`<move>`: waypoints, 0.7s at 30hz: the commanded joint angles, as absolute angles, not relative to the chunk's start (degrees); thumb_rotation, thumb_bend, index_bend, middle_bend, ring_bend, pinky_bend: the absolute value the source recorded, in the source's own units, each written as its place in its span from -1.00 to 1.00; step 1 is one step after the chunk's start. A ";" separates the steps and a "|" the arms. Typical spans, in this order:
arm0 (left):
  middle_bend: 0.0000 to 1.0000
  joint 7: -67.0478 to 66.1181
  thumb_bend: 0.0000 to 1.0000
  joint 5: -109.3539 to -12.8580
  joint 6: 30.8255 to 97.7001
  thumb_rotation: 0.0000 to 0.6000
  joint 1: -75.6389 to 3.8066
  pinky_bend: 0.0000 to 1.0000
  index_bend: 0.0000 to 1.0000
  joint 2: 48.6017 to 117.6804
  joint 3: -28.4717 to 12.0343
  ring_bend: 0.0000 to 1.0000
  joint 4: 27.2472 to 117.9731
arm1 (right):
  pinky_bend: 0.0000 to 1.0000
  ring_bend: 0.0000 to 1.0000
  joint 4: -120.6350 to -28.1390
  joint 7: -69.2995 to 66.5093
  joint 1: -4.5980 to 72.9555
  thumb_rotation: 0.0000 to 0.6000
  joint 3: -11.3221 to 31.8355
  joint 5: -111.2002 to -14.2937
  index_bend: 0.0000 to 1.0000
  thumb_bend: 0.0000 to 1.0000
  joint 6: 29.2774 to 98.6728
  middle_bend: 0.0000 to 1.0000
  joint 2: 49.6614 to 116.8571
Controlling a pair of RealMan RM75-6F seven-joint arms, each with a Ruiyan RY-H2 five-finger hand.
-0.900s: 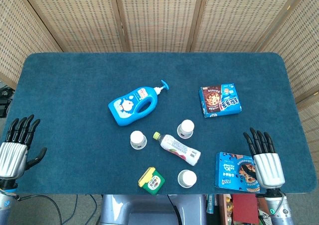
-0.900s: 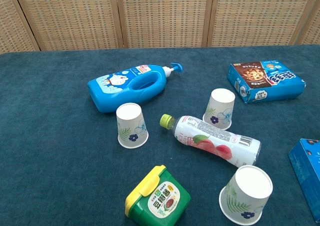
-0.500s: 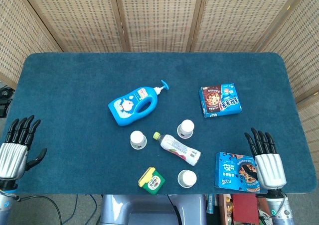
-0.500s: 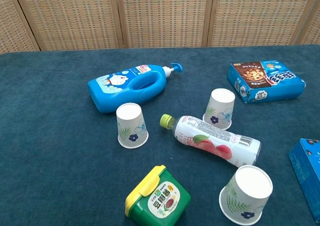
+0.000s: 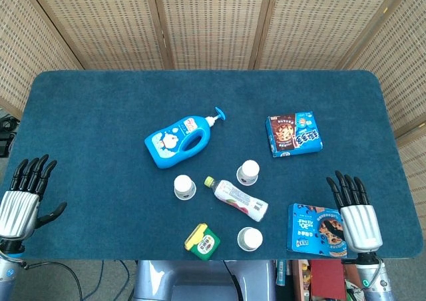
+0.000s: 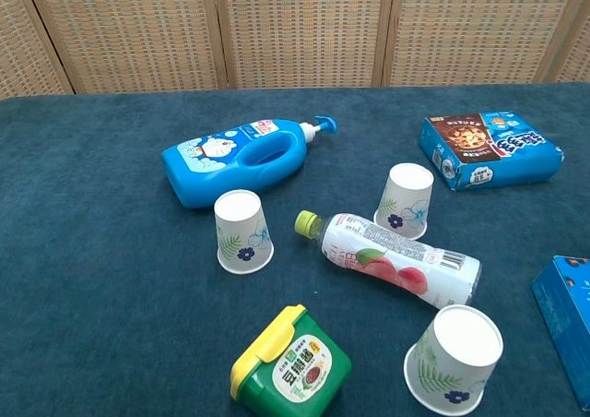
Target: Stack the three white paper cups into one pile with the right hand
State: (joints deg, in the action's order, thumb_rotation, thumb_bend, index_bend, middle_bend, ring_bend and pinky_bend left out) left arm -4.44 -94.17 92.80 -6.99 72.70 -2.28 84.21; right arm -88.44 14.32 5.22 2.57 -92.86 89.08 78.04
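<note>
Chest view: neither hand appears. The second blue snack box point(image 6: 569, 320) is cut by the right frame edge, only its left corner showing. Fine print on the green tub with yellow lid point(image 6: 291, 363) is too small to read.

Head view: the right hand point(image 5: 355, 216) covers that box's right end. Left forearm point(image 5: 5, 274) and right forearm point(image 5: 370, 286) run off the bottom edge.

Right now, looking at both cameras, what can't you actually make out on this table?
- Left robot hand and right robot hand: head view only; outside the chest view's frame.
- Near blue box: cut by the chest view's right edge; in the head view the right robot hand covers part of it.
- Three cups: all upside down, insides hidden.
- Green tub label: fine print too small to read.
</note>
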 commanded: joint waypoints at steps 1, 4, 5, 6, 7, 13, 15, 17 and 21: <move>-1.00 -5.34 -0.59 -94.08 92.27 1.00 -6.80 -1.00 -1.00 71.99 -1.83 -1.00 84.98 | -1.00 -1.00 -88.74 14.18 5.25 1.00 2.32 -93.20 -0.92 -0.80 89.02 -1.00 77.79; -1.00 -6.00 -0.59 -93.73 91.59 1.00 -6.77 -1.00 -1.00 71.33 -1.62 -1.00 85.98 | -1.00 -1.00 -89.18 14.14 5.24 1.00 2.10 -93.41 -0.92 -0.80 88.92 -1.00 77.47; -1.00 -6.09 -0.59 -93.67 91.50 1.00 -6.77 -1.00 -1.00 71.25 -1.62 -1.00 86.12 | -1.00 -1.00 -89.28 14.13 5.24 1.00 2.09 -93.41 -0.92 -0.80 88.89 -1.00 77.43; -1.00 -6.14 -0.59 -93.61 91.41 1.00 -6.77 -1.00 -1.00 71.17 -1.61 -1.00 86.24 | -1.00 -1.00 -89.36 14.10 5.24 1.00 2.08 -93.38 -0.92 -0.80 88.86 -1.00 77.39; -1.00 -6.16 -0.59 -93.53 91.27 1.00 -6.77 -1.00 -1.00 71.05 -1.58 -1.00 86.42 | -1.00 -1.00 -89.47 14.07 5.23 1.00 2.07 -93.33 -0.92 -0.80 88.81 -1.00 77.35; -1.00 -6.31 -0.59 -93.48 90.99 1.00 -6.82 -1.00 -1.00 70.87 -1.60 -1.00 86.88 | -1.00 -1.00 -90.51 13.14 5.22 1.00 1.97 -92.73 -0.90 -0.80 88.19 -1.00 76.92; -1.00 -6.49 -0.59 -93.63 91.07 1.00 -6.81 -1.00 -1.00 70.94 -1.58 -1.00 86.84 | -1.00 -1.00 -91.29 12.28 5.22 1.00 1.76 -92.78 -0.84 -0.80 87.96 -1.00 76.52; -1.00 -6.57 -0.59 -93.82 91.15 1.00 -6.80 -1.00 -1.00 71.02 -1.55 -1.00 86.88 | -1.00 -1.00 -92.33 10.77 5.34 1.00 1.47 -93.10 -0.75 -0.80 87.68 -1.00 75.93; -1.00 -6.36 -0.59 -93.88 91.40 1.00 -6.72 -1.00 -1.00 71.13 -1.63 -1.00 86.87 | -1.00 -1.00 -94.77 5.68 6.40 1.00 0.10 -94.41 -0.56 -0.80 85.36 -1.00 73.35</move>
